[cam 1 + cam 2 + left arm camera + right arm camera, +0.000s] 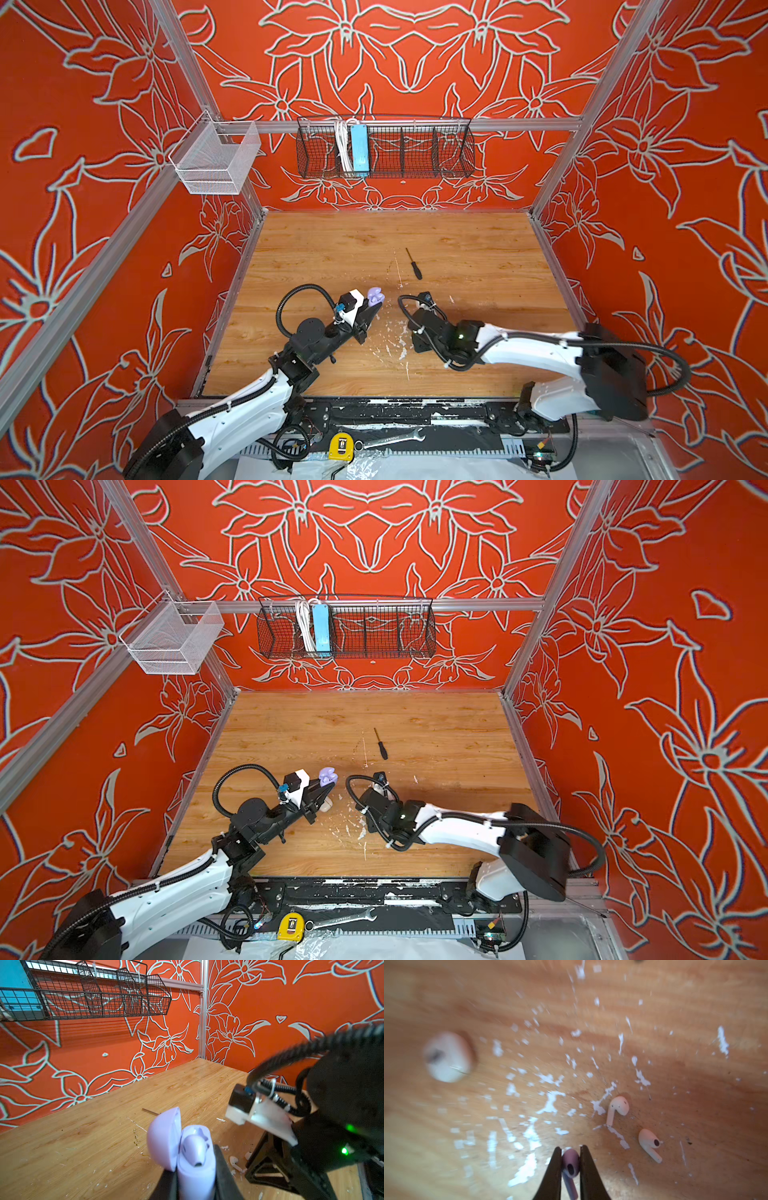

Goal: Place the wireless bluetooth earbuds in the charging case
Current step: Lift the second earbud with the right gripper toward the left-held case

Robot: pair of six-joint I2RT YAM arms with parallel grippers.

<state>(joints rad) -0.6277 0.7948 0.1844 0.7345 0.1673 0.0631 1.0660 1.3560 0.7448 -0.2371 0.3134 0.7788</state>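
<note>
**Desk:** Clamping what, exactly, over that wooden table?

**Photographer:** Largest first. The left gripper is closed tight around the body of the lavender charging case. By the look of it, the case is held clear of the wood, with its lid swung open. A white case, badly blurred, lies on the table close to that arm.

**Desk:** And the other arm?

**Photographer:** The right gripper has its jaws almost together, pinching the second lavender earbud across its bulb. The stem runs back between the fingers. I cannot tell whether it is clear of the surface.

**Desk:** Where are the rest?

**Photographer:** The first lavender earbud sits in the open case, and the well beside it looks empty. A cream-white earbud and the other cream-white earbud lie loose among white flecks, near each other but not touching.

**Desk:** How will they handle?

**Photographer:** They look very light, hard and glossy, so I'd expect them to be slippery. A rounded bulb could squirt out under a hard squeeze. The bulb still seems the right hold, because it leaves the stem free to enter the well. The stem would have to point down into the well.
</note>
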